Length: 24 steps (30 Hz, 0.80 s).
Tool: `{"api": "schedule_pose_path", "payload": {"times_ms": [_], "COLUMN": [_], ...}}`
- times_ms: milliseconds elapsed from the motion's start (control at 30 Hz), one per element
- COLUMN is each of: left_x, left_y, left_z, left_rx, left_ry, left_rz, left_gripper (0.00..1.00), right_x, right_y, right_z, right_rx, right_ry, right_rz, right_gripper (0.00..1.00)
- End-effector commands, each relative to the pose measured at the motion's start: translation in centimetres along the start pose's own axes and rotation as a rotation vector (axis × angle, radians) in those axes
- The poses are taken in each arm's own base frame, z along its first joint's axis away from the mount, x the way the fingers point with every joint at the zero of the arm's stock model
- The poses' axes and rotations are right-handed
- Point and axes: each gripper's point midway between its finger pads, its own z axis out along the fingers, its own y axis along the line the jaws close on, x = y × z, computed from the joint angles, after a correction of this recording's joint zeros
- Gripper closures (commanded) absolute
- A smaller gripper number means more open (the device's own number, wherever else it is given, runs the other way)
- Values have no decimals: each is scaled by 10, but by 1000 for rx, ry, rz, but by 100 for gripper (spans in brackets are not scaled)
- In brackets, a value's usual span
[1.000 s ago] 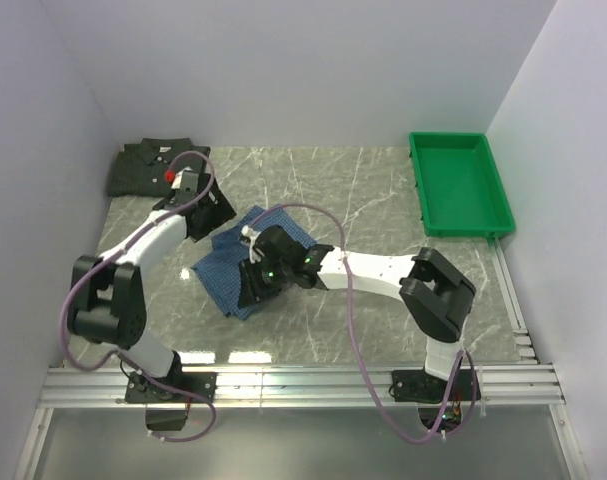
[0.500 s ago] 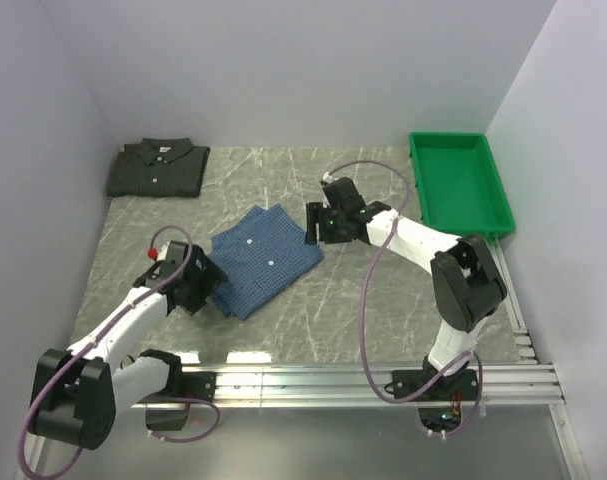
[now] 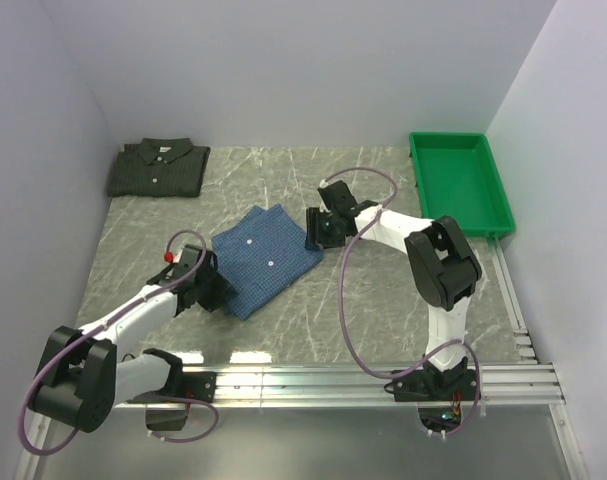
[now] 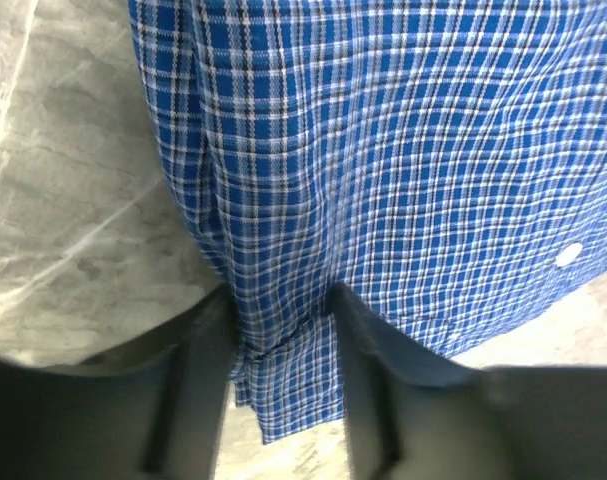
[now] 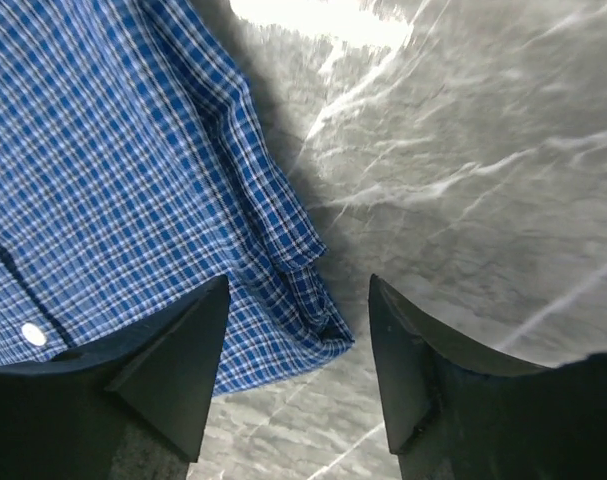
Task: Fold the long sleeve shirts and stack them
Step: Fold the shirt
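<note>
With the blue shirt folded mid-worktop, the left hand half-closed, pinching its 8 o'clock hem, and the right hand open, empty, astride its 2 o'clock corner, a one-sided lift toward the green shirt at 10 o'clock could unfold it.

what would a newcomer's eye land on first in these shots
The folded blue shirt lies mid-table, with the left gripper straddling its near-left corner and the right gripper holding open jaws over its far-right edge. A dark shirt sits folded in the far-left corner, and a bright green tray stands at the far right.
</note>
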Motion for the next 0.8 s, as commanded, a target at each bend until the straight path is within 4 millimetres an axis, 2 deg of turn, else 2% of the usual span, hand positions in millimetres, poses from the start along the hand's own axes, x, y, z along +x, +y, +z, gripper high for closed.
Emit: {"api": "schedule_pose_path", "payload": {"times_ms": [0,133,200,233,267,300,367,400,433,500,600,667,700,733,767], "left_x": [3,-14,-18,-29,-34,-38,-57,-59,-72,-81,-98,-108,-114,-117,-122], "left_y": [-1,2,3,1,6,10,10,14,5,4,-12,-25,-31,-35,-39], "left_z": [2,7,12,13,14,18,20,24,23,26,23,15,7,0,-12], "left_rx": [9,-37,-45,-54,-80,-108,-136,-169,-162,-185,-166,-143,-121,-114,-95], "left_ry": [16,-35,-28,-46,-46,-42,-70,-52,-69,-70,-96,-124,-151,-165,-198], "left_rz": [25,69,110,105,121,125,137,139,137,148,158,180,190,202,224], "left_gripper": [58,78,87,95,99,100,99,99,100,99,86,66,55,35,28], "right_x": [5,30,50,50,65,71,91,102,109,125,117,108,100,90,91], "right_y": [8,10,8,14,13,21,31,47,54,72,90,89,90,86,81], "right_z": [5,5,5,-1,-1,-6,-7,-11,-12,-17,-26,-31,-38,-41,-44], "right_rx": [-53,-84,-102,-125,-143,-167,-196,-224,-231,-259,-294,-283,-283,-265,-243], "right_ry": [-1,46,74,64,82,83,111,127,137,150,105,73,42,-2,3], "right_rz": [21,68,101,129,146,147,177,157,175,156,168,167,159,144,139], "right_gripper": [39,49,57,60,62,70,78,81,81,81,77,73,58,52,43]}}
